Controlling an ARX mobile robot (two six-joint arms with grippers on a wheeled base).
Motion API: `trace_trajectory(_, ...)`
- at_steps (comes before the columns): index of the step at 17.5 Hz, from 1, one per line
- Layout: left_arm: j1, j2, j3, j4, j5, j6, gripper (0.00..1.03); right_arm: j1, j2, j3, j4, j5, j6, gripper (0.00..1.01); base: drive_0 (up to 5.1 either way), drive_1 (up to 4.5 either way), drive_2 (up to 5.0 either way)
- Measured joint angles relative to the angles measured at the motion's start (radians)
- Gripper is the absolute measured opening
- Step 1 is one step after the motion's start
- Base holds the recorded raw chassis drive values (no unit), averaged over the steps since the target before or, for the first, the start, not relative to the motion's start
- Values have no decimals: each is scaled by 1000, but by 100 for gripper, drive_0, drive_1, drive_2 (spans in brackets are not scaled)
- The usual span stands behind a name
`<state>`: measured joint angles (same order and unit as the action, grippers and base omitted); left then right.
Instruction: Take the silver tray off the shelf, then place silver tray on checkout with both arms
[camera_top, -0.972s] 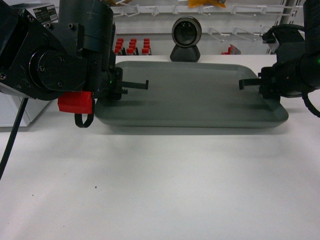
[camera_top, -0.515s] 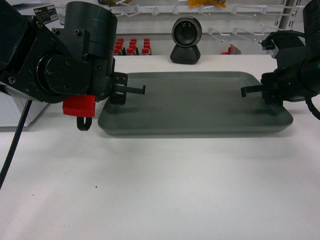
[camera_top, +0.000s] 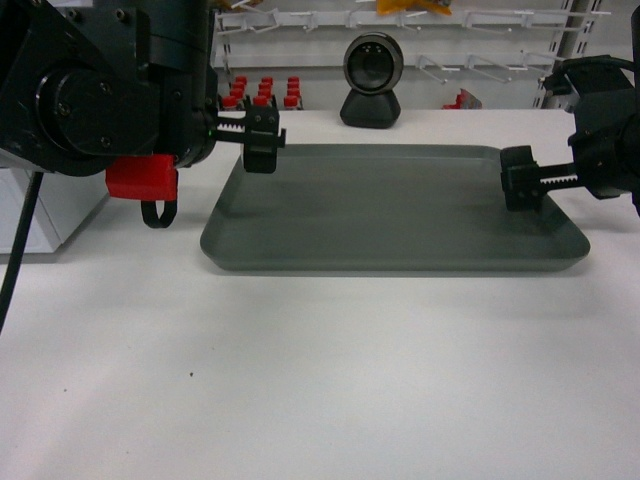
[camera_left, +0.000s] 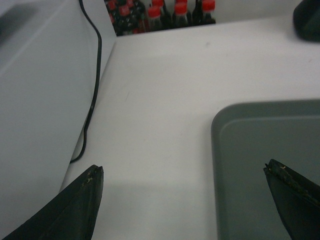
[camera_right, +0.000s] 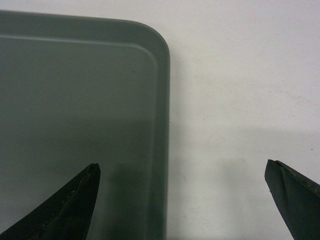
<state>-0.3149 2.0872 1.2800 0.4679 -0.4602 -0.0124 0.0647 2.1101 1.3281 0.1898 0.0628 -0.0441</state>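
Both grippers, left gripper (camera_top: 262, 140) included, released the silver tray (camera_top: 390, 205) on the checkout (camera_top: 320, 370).

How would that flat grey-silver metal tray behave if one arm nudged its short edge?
The flat grey-silver metal tray looks rigid, so it would probably move as one piece. It lies flat on the smooth white countertop, so it likely slides, not tips. Pushed off-centre, such a wide tray may pivot.

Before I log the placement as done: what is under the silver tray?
The silver tray lies flat on the white checkout. Whatever sits beneath its middle is covered.
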Motion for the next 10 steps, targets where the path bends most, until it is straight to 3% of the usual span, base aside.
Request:
trace_trajectory(5, -10, -163, -89, 101, 101, -93, 98, 0, -121, -57, 136, -117, 159, 98, 0, 0, 0)
trace_trajectory(8, -10, -275, -193, 212, 116, -123, 98, 1, -245, -175, 295, -136, 257, 98, 0, 0, 0)
trace_trajectory(10, -6, -363, -286, 261, 99, -119, 98, 10, -368, -293, 398, -124, 288, 98, 0, 0, 0)
